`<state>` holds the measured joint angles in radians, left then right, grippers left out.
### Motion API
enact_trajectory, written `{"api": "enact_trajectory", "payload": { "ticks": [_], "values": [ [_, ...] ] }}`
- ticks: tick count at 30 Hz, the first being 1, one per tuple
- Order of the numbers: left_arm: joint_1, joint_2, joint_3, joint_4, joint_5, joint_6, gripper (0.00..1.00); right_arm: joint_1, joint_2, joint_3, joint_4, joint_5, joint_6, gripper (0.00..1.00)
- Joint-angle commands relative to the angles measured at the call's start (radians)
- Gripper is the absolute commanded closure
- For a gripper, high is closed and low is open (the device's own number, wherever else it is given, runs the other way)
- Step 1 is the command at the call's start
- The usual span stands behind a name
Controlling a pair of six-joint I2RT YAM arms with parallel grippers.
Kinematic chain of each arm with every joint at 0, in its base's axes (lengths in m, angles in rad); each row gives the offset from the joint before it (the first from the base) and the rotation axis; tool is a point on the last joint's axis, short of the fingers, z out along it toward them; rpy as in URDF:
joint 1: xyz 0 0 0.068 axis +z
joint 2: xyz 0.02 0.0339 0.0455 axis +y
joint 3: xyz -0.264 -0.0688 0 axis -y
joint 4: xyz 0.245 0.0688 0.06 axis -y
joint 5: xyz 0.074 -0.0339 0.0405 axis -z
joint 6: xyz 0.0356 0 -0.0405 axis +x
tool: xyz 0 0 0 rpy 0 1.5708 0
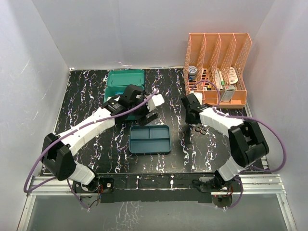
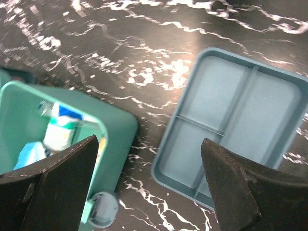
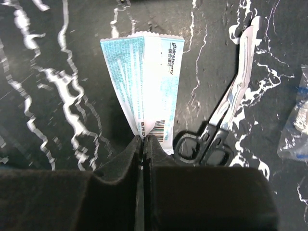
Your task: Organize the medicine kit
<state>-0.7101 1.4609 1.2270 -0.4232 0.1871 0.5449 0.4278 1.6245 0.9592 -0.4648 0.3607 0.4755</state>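
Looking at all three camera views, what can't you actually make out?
- Top external: the left arm hides the front and contents of the medicine kit.
- Left wrist: items inside the kit are blurred, partly behind a finger.
- Right wrist: the lower end of the packet is hidden in the shut right gripper; its print is too small.
- Right wrist: a clear bag is cut off by the right edge.

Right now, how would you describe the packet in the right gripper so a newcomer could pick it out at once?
Find the orange file rack at the table's far right; just in front of it the right gripper is shut on a flat packet. It is pale blue and white with a barcode and a zigzag edge, unlike the black-handled scissors beside it.
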Motion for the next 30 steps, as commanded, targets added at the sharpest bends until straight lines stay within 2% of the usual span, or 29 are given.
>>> {"api": "enact_trajectory", "payload": {
  "ticks": [1, 7, 12, 19, 23, 30],
  "values": [
    [0.076, -0.052, 0.030, 0.090, -0.110, -0.116, 0.13, 0.043, -0.121, 0.090, -0.094, -0.050, -0.028, 1.00],
    [0.263, -0.021, 0.039, 0.127, -0.193, -0.262, 0.11, 0.093, -0.146, 0.216, -0.186, -0.158, -0.142, 1.00],
    [0.420, 0.032, 0.090, 0.087, -0.159, -0.380, 0.09, 0.165, -0.121, 0.345, -0.218, -0.226, -0.295, 1.00],
    [0.457, 0.026, 0.089, 0.083, -0.136, -0.413, 0.01, 0.273, -0.094, 0.420, -0.202, -0.310, -0.543, 1.00],
    [0.475, 0.013, 0.067, 0.088, -0.136, -0.428, 0.01, 0.323, -0.101, 0.405, -0.179, -0.338, -0.689, 1.00],
    [0.493, 0.004, 0.051, 0.100, -0.115, -0.431, 0.01, 0.347, -0.114, 0.343, -0.175, -0.417, -0.852, 1.00]
  ]
}}
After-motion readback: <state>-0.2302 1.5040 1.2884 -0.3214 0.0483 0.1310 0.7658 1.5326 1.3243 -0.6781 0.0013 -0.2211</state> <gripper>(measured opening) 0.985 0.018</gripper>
